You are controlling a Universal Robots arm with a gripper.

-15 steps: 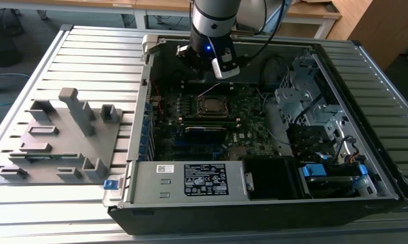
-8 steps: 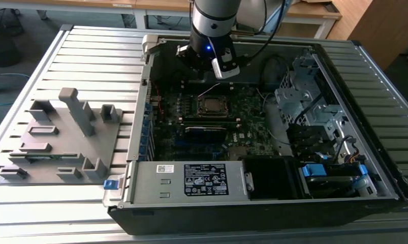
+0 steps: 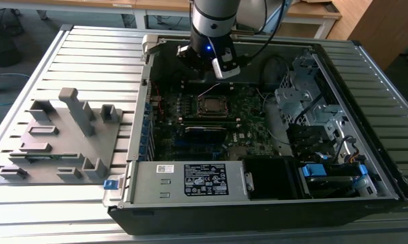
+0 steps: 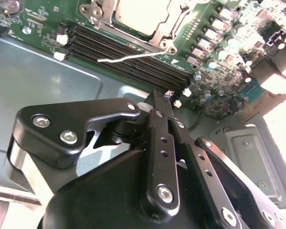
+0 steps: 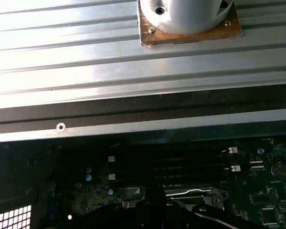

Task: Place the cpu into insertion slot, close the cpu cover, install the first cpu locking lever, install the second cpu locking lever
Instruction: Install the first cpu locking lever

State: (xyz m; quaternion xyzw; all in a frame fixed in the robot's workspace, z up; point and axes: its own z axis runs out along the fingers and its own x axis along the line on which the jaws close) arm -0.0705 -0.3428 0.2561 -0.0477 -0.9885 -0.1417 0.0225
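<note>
Cpu [image 3: 213,105] lies in the insertion slot [image 3: 198,108], one thin lever [image 4: 133,57] standing free beside it. On the exterior view's left, you meet the case wall [image 3: 145,101]; centre, the gripper [image 4: 160,95], jaws clenched together, hangs above the memory slots [image 4: 124,50]; right, the drive cage [image 3: 295,99] crowds you.

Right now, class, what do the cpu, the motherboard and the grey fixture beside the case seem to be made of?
The cpu: metal, dull pale silver face, soft sheen.
The motherboard: likely laminate circuit board, glossy green, soldered parts.
The grey fixture: probably plastic, matte even grey, blocky shapes.
</note>
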